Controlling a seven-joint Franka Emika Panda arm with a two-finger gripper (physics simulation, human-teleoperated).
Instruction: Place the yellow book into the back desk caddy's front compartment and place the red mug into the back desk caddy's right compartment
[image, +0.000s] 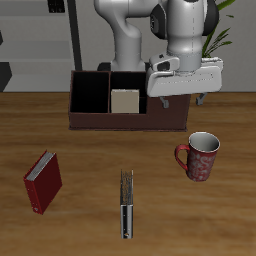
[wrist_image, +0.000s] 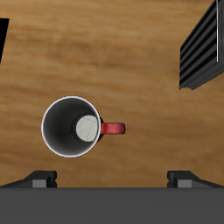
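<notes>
The red mug (image: 200, 156) stands upright on the table in front of the back desk caddy (image: 110, 121), its handle (wrist_image: 112, 129) clear to see from above. In the wrist view the red mug (wrist_image: 72, 127) shows its white inside, just ahead of the fingers and not between them. My gripper (image: 182, 98) (wrist_image: 112, 178) hangs open and empty, high over the caddy's end section near the mug. It hides most of the right compartment. The yellow book (image: 125, 100) stands in the caddy's nearer middle section, the front compartment.
A red book (image: 43, 182) stands upright near the table's front edge. A dark book (image: 127, 202) with pale page edges lies near the front middle. No part of the caddy (wrist_image: 206, 48) shows in the wrist view.
</notes>
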